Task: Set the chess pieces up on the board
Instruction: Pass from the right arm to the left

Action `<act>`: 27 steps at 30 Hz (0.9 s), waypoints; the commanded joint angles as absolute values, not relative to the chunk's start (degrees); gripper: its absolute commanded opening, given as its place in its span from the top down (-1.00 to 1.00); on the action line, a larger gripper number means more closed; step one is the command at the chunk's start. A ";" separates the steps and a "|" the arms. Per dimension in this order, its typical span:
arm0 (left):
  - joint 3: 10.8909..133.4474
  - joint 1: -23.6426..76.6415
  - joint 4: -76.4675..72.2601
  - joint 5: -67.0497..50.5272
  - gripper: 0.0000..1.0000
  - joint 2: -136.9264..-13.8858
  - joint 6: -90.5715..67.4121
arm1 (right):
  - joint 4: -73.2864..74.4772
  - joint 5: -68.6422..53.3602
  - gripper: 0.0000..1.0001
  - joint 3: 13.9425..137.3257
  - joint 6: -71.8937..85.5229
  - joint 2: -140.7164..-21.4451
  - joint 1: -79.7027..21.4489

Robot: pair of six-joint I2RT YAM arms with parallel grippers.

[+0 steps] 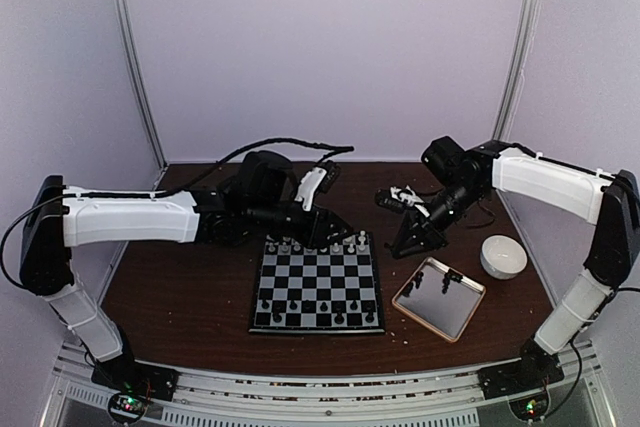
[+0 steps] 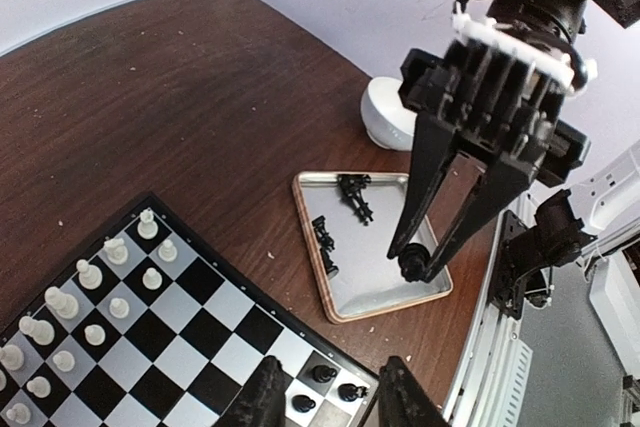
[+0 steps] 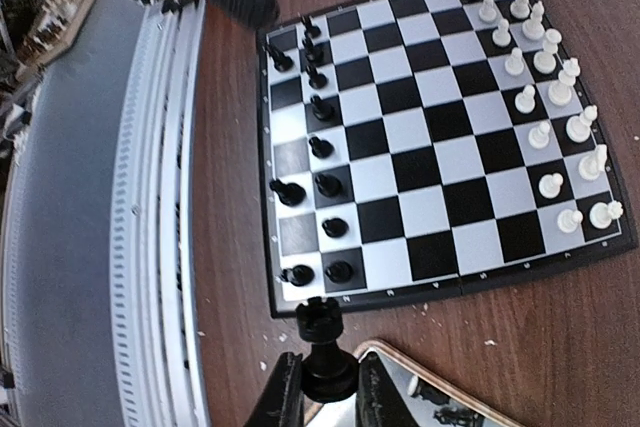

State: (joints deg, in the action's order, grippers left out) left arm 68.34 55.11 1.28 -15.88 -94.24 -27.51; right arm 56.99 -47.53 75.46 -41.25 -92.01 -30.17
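Gripping black piece (image 3: 320,325): right jaws | left jaws part-open, empty | brown table (image 1: 180,297), lilac walls (image 1: 320,47)

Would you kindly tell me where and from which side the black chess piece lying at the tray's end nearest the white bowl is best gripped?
Probably across its slim middle, coming straight down from above. The black chess piece lies on its side on the tray floor, so it can be pinched across its length, while the raised rim hinders a low sideways approach.

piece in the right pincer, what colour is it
Black. The piece gripped in the right pincer shows best in the right wrist view.
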 commanded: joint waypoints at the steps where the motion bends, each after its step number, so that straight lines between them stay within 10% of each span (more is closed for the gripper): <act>1: 67.56 55.72 -6.08 -21.03 0.35 -95.26 -28.61 | 52.44 -57.47 0.73 77.00 -32.24 -90.46 -29.97; 27: 73.74 57.24 -10.58 -28.62 0.18 -102.43 -31.72 | 51.68 -58.90 0.72 76.44 -31.40 -91.37 -30.04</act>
